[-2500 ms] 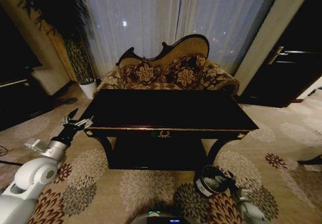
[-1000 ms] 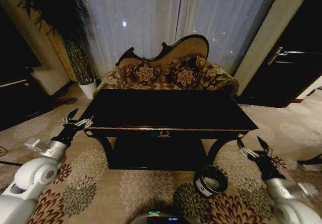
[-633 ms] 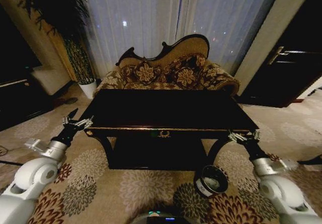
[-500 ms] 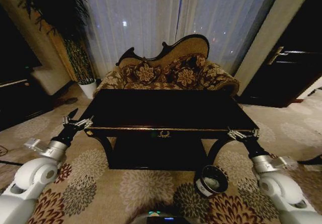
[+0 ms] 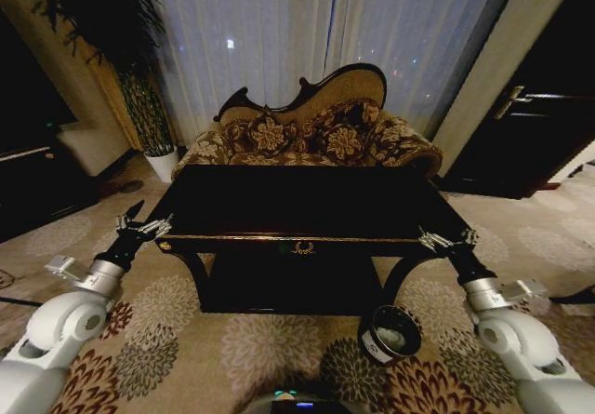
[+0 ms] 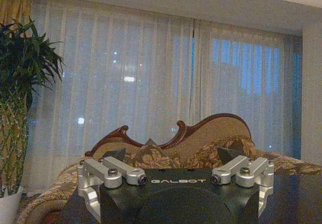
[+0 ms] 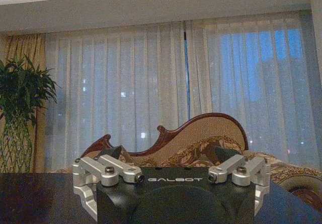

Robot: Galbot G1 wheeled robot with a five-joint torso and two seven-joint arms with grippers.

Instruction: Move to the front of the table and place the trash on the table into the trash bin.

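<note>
From the head camera, the black table [image 5: 307,205] with gold trim stands straight in front, and its glossy top is bare and dark. The left gripper [image 5: 143,225] is held just beside the table's front left corner with its fingers spread apart. The right gripper [image 5: 447,240] is at the front right corner, also with fingers spread and holding nothing. The trash bin [image 5: 390,334] stands on the patterned carpet [image 5: 186,340] near the right front leg, with something pale inside it. In the left wrist camera, the left gripper [image 6: 176,171] is wide open above the dark table [image 6: 289,199], facing a sofa [image 6: 191,143] and white curtains [image 6: 151,83]. In the right wrist camera, the right gripper [image 7: 171,166] is wide open too, over the table [image 7: 35,196].
</note>
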